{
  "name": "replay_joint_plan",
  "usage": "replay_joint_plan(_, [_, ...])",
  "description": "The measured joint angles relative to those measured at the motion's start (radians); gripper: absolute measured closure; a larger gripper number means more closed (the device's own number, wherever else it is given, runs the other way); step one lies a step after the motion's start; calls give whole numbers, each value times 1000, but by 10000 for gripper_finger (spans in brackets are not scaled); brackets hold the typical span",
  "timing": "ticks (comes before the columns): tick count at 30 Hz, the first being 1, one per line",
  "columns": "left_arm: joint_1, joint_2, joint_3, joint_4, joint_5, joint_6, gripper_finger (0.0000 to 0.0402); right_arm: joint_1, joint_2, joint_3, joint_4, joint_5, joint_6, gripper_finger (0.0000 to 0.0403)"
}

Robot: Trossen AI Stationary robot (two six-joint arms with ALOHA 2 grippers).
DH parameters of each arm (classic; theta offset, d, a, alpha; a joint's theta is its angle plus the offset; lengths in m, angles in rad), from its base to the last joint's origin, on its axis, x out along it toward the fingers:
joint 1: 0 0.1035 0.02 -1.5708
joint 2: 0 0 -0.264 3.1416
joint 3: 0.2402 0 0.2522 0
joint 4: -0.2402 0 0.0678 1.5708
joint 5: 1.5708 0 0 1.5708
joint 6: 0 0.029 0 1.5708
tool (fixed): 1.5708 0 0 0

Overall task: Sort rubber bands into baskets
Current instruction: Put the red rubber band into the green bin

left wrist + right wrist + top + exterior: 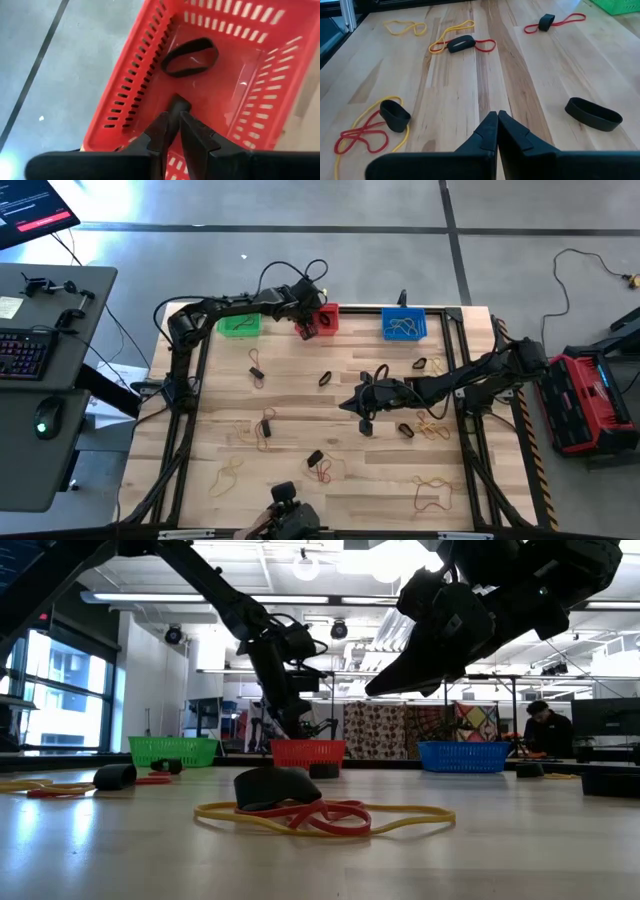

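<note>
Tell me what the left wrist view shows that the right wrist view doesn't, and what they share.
Only the left wrist view shows the red basket, a black band lying in it, and the left gripper above it. Only the right wrist view shows the wooden table scattered with yellow bands, red bands and black bands, plus the shut right gripper. Both show black bands.

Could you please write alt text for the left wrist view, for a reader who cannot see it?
The left gripper hangs over the red basket with its dark jaws slightly parted and a black rubber band lying on the basket floor beyond them. Grey floor shows outside the basket's slotted wall.
</note>
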Motion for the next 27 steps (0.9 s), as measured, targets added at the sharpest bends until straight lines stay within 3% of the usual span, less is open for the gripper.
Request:
replay_joint_plan(8, [-16,-17,0,-22,-14,33,349,0,0,0,-6,0,25,403])
replay_joint_plan(13, [-58,-116,-68,51,20,34,392,3,0,0,-64,39,56,403])
replay_joint_plan(20, [-161,-333,-342,334,24,-7,399,24,0,0,-107,125,71,403])
replay_joint_plan(27, [-289,-557,-614,563,23,-73,401,27,0,0,-109,92,99,403])
